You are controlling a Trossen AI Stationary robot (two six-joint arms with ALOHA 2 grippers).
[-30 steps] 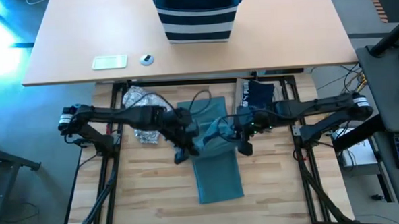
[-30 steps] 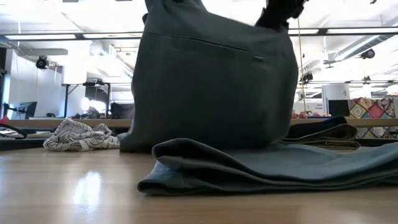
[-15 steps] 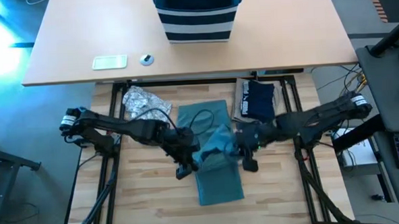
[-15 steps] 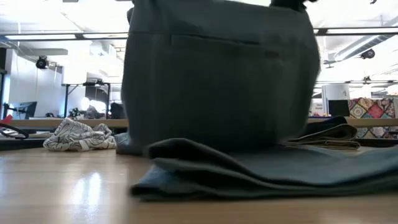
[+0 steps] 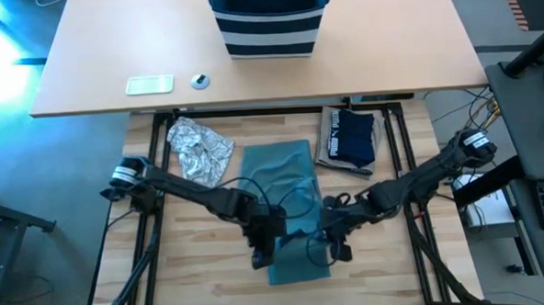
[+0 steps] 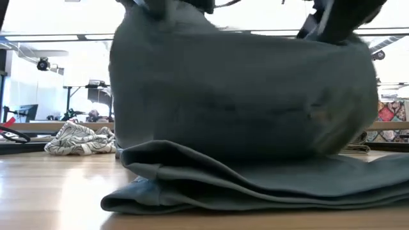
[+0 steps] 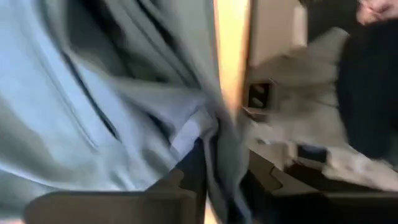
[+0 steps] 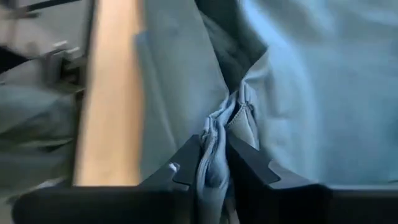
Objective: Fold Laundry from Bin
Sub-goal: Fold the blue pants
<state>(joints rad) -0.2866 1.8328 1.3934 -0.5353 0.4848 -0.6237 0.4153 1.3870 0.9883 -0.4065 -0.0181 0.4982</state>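
The teal-green garment point(image 5: 277, 166) lies lengthwise on the middle of the wooden table point(image 5: 194, 266). Its far part lies flat. Nearer, a stretch of it point(image 6: 243, 102) is lifted and hangs like a curtain over the folded layers point(image 6: 255, 185) on the table. My left gripper point(image 5: 261, 249) and my right gripper point(image 5: 336, 244) stand at the two sides of the lifted stretch, close to the near end, each shut on it. The navy striped bin point(image 5: 269, 28) stands on the tan desk beyond the far edge. My left gripper pinches a gathered edge of the teal garment point(image 7: 214, 146) between its two fingers, slanting down from the table's left. The cloth hangs from the fingers with its lower part on the layers below. My right gripper pinches a bunched fold of several layers point(image 8: 217, 140) between its two fingers point(image 8: 249, 163), slanting down from the table's right. The cloth between the two grippers spreads wide and hangs slack.
A grey-white patterned garment point(image 5: 198, 146) lies crumpled at the table's far left. A folded dark navy garment with white print point(image 5: 352, 135) lies at the far right. A white card point(image 5: 149, 84) and a small round thing point(image 5: 200, 80) lie on the tan desk.
Both grippers have gone toward the table's near edge and down, still holding the teal garment. The lifted stretch has been drawn over the near layers and now hangs lower and closer to the near edge. The far part has stayed flat on the table.
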